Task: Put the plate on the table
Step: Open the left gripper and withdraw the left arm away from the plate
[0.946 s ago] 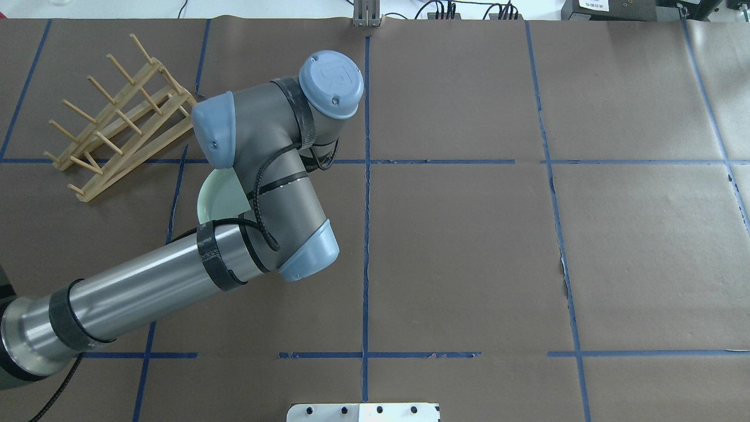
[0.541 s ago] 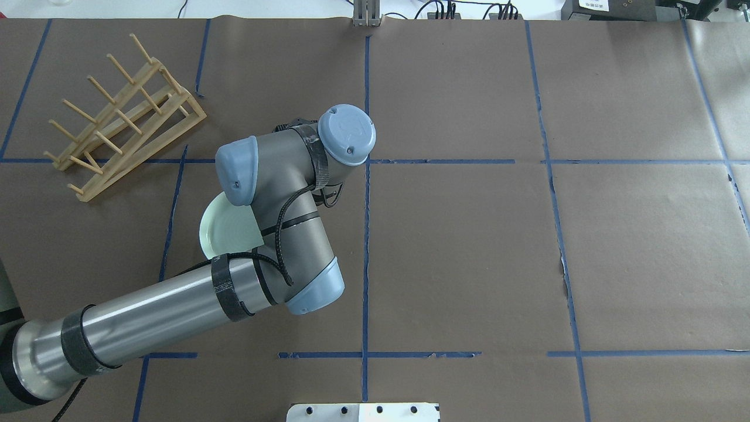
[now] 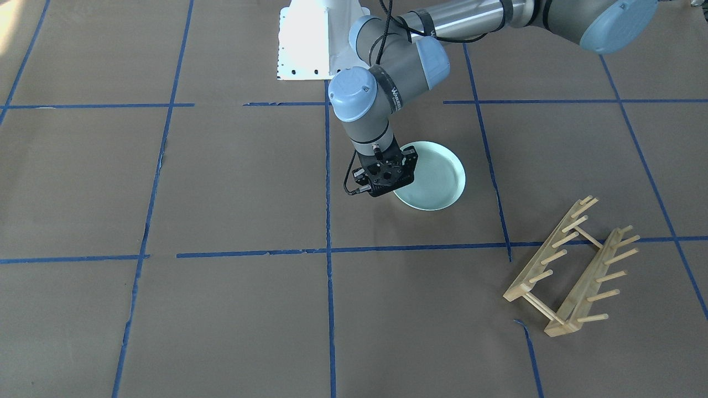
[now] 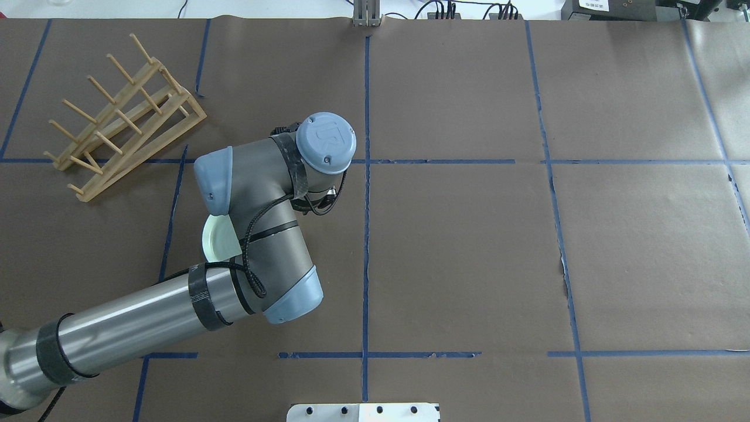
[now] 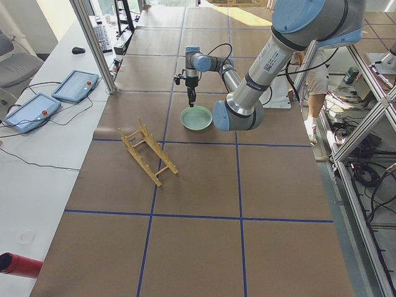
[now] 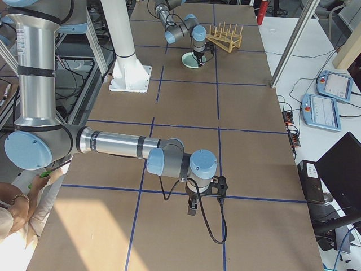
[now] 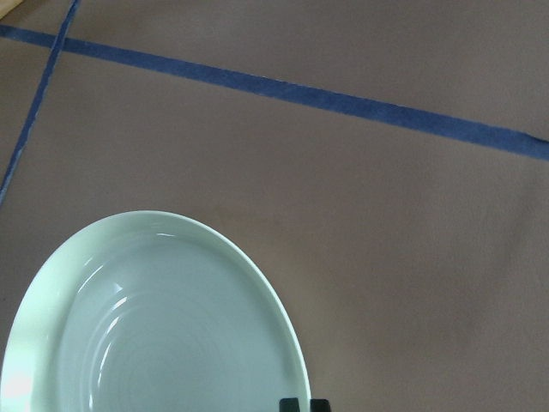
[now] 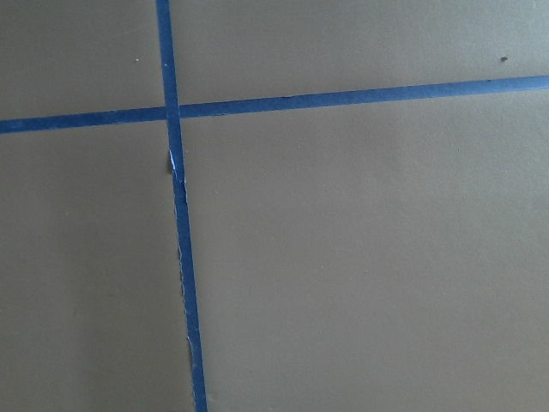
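Observation:
The pale mint-green plate (image 3: pixel 434 177) sits level, on or just above the brown-paper table (image 3: pixel 221 182); I cannot tell whether they touch. My left gripper (image 3: pixel 385 176) points down at a slant over the plate's rim. In the left wrist view its fingertips (image 7: pixel 292 404) sit at the rim of the plate (image 7: pixel 154 326), one on each side, partly open and opening. In the overhead view the left arm hides most of the plate (image 4: pixel 217 243). My right gripper (image 6: pixel 192 210) hangs over bare table far from the plate, and I cannot tell whether it is open.
The light wooden peg rack (image 3: pixel 575 271) stands empty on the table one tape square away from the plate, and also shows in the overhead view (image 4: pixel 123 117). The white robot base (image 3: pixel 310 38) is at the table's robot-side edge.
My left arm has pulled back toward the robot's side, carrying the plate away from the rack. In the latest step the wrist also shifted left.

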`<state>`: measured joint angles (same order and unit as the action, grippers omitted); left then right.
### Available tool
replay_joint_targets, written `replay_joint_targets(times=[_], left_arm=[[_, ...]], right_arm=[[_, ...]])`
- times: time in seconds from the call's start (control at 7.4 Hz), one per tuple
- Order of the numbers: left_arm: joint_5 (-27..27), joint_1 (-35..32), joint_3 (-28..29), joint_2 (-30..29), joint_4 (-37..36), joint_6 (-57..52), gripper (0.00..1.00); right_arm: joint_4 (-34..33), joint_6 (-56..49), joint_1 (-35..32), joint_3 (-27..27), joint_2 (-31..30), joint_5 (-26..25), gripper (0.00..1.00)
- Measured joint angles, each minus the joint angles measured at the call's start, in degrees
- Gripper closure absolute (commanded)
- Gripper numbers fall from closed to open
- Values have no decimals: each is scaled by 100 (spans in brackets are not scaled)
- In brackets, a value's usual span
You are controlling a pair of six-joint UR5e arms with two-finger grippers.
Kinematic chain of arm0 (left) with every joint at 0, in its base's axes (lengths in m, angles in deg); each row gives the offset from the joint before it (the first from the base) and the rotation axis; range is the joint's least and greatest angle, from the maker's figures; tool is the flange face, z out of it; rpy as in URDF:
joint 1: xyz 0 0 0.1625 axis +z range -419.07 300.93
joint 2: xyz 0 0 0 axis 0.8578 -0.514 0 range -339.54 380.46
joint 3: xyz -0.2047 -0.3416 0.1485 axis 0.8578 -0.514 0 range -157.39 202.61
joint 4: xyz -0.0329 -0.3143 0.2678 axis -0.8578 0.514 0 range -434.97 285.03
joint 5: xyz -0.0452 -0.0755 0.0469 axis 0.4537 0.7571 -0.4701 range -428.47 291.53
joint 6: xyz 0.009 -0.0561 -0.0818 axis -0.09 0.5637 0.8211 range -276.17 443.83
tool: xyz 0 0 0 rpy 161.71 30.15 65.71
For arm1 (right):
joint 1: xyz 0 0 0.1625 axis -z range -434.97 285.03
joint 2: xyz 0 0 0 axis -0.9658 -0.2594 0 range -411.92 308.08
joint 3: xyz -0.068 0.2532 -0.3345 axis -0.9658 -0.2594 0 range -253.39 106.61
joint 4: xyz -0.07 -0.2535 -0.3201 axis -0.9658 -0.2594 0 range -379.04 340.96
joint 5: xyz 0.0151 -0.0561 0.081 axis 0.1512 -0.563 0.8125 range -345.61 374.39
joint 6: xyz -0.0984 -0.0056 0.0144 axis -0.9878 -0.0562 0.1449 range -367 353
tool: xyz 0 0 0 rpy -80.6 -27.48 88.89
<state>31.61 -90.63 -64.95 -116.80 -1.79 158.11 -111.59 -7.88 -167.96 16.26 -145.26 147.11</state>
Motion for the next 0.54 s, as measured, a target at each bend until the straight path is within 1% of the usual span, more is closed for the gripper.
replay_joint_targets(times=[0.14, 0.27, 0.41, 0.54], left_arm=[[158, -324, -413, 143, 17, -425, 0], [524, -826, -751, 307, 96, -1064, 0], [986, -1420, -961, 582, 411, -1836, 0], [1578, -2079, -1038, 1106, 1083, -2730, 0]], right_arm=[[0, 0, 0, 0, 0, 0, 0], [0, 0, 0, 0, 0, 0, 0], [0, 0, 0, 0, 0, 0, 0], [0, 0, 0, 0, 0, 0, 0]])
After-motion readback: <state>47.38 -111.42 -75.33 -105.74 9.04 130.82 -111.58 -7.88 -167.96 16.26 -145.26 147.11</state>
